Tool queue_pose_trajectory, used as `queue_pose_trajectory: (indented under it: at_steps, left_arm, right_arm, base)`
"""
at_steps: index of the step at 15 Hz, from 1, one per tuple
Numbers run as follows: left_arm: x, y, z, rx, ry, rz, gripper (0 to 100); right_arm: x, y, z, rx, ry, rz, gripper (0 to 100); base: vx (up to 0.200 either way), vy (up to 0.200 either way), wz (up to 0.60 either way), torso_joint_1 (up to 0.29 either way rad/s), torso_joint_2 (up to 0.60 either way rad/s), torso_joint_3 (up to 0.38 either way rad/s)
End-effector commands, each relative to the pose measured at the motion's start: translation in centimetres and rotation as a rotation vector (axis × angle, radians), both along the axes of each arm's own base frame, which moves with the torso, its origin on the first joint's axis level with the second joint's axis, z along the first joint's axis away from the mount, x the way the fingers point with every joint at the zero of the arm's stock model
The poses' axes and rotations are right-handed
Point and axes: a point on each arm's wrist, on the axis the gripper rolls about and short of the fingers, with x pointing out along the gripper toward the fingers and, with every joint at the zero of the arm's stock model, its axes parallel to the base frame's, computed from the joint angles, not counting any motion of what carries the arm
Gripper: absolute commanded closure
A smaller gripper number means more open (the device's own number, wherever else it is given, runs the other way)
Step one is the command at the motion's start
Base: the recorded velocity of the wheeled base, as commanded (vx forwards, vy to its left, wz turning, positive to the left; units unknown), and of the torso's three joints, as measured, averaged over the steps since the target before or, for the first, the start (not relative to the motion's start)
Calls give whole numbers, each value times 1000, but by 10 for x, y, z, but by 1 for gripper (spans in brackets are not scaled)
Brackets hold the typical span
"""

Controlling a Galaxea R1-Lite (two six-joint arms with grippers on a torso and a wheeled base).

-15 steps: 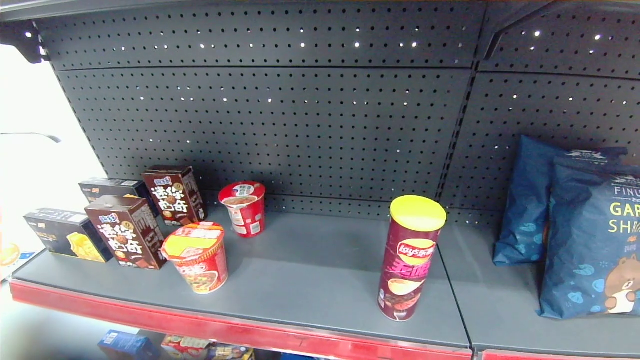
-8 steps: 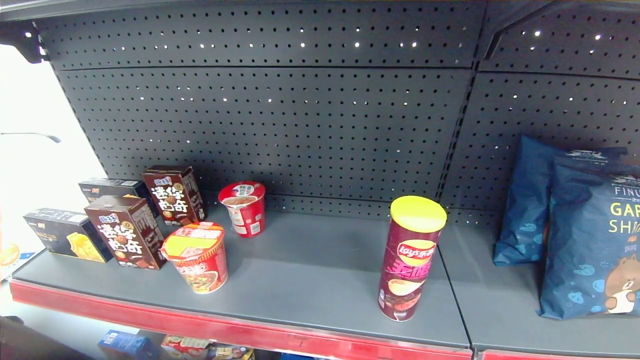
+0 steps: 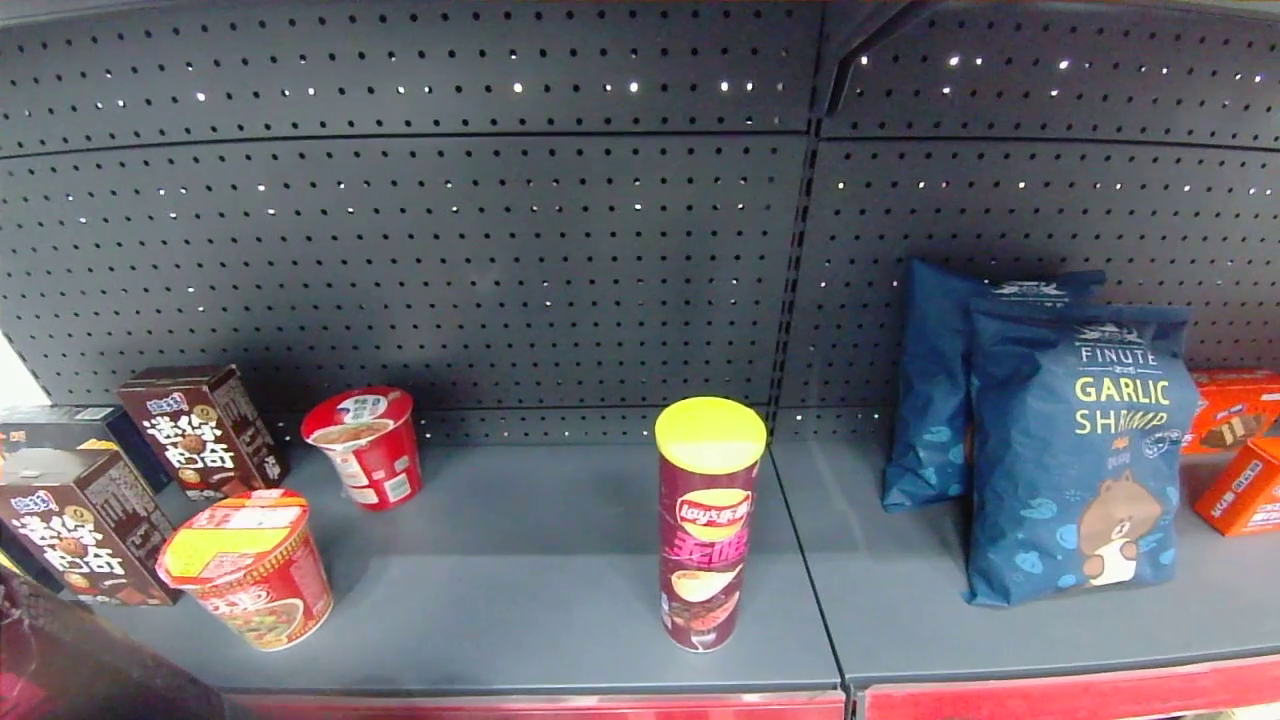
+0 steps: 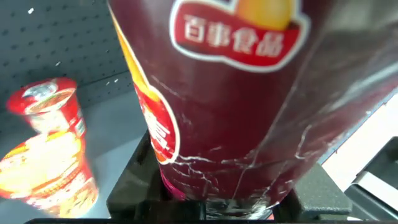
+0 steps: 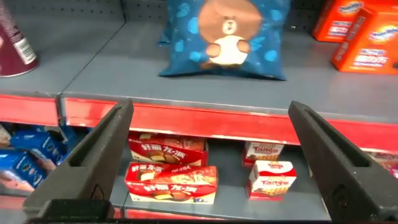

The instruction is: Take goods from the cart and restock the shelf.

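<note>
A maroon chips can [image 4: 230,106] stands upright in my left gripper [image 4: 227,194], which is shut on its lower end beside the cup noodles [image 4: 50,155]. A dark maroon shape [image 3: 60,650] shows at the head view's bottom left corner, in front of the shelf's left end. A matching chips can [image 3: 708,520] with a yellow lid stands on the grey shelf [image 3: 540,610] near its middle divider. My right gripper [image 5: 210,107] is open and holds nothing. It hangs in front of the shelf's red front edge [image 5: 186,118], below a blue snack bag [image 5: 227,37].
Two red cup noodles [image 3: 250,570] [image 3: 365,447] and brown boxes [image 3: 200,430] fill the shelf's left. Blue bags [image 3: 1075,450] and orange boxes [image 3: 1240,460] stand on the right. Bare shelf lies around the standing can. Boxes [image 5: 171,180] sit on the lower shelf.
The head camera has swung to the right, so the whole shelf shifted left in view. A dark shape has risen into the bottom left corner. The goods on the shelf have not moved.
</note>
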Motion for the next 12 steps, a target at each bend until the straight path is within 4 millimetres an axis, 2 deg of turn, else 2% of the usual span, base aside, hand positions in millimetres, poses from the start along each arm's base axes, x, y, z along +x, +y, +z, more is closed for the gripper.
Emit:
queue_pose_trajectory:
  at_steps: [1,4,6,9,11,12]
  left_arm:
    - [2,-1,1,3,6,1,100]
    - [9,-3,15,-15,19,19,100]
    - [30,-12,21,-5,84,25,100]
    - [50,-24,28,22,125,-16,100]
    - [74,-35,28,43,165,-18,100]
    - [97,-46,26,30,158,-19,100]
  right_arm:
    - [0,0,0,0,5,0,0]
    - [0,0,0,10,6,-5,0]
    - [0,0,0,11,6,0,0]
    - [1,1,0,5,7,18,0]
    - [1,1,0,5,7,18,0]
    - [0,0,0,6,5,18,0]
  base:
    - [0,0,0,0,0,0]
    - [0,0,0,0,0,0]
    - [0,0,0,0,0,0]
    - [0,0,0,0,0,0]
    - [0,0,0,0,0,0]
    - [0,0,0,0,0,0]
